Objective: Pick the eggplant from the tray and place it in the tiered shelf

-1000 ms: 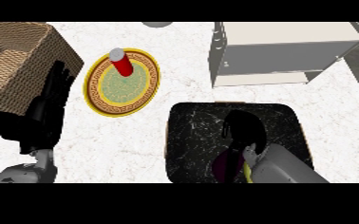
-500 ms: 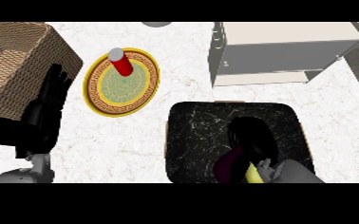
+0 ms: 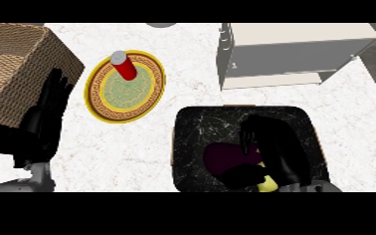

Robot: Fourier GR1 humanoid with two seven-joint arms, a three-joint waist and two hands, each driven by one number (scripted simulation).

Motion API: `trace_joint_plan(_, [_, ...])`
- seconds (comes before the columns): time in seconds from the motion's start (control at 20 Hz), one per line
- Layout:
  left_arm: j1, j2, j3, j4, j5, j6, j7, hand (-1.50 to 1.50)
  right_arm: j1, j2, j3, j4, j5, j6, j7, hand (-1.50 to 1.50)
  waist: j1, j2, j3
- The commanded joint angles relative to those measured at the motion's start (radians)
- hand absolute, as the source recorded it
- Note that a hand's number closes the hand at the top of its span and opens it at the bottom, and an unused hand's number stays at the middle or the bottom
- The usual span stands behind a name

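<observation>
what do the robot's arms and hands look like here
Both hands are plain black, with slim fingers and a thumb: the left hand at the view's left edge, the right hand over the dark tray. Grey forearm shows at each wrist. No cables or markings visible.

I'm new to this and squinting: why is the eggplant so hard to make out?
Head view: the dark purple eggplant lies on a black tray, so contrast is low; the black right hand curls over it and hides part. The pale counter is evenly lit, without glare.
</observation>
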Motion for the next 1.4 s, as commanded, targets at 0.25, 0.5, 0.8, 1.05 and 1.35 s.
trace_joint_plan(0.25, [0.058,-0.019,-0.005,0.008,-0.008,-0.022,-0.054,0.0,-0.061,-0.035,-0.263,-0.346,0.039,0.045,0.252,1.5,0.005,0.001,0.0])
trace_joint_plan(0.5, [-0.033,-0.016,0.013,0.012,-0.033,-0.007,-0.002,0.0,-0.149,-0.053,-0.39,-0.346,0.018,0.163,0.305,1.5,0.012,0.005,0.001])
trace_joint_plan(0.8, [-0.014,-0.085,-0.032,0.019,-0.081,0.008,-0.025,0.0,-0.213,-0.017,-0.476,-0.201,0.038,0.162,0.21,1.5,0.017,0.007,0.001])
trace_joint_plan(1.05, [-0.075,-0.091,-0.03,0.009,-0.115,0.027,0.064,0.0,-0.206,-0.002,-0.578,-0.061,0.031,0.094,0.038,1.5,0.016,0.007,0.002])
trace_joint_plan(1.35, [-0.044,-0.076,0.018,0.027,-0.072,-0.031,0.007,0.0,-0.247,-0.001,-0.689,0.255,0.002,-0.019,-0.229,1.5,0.021,0.01,0.002])
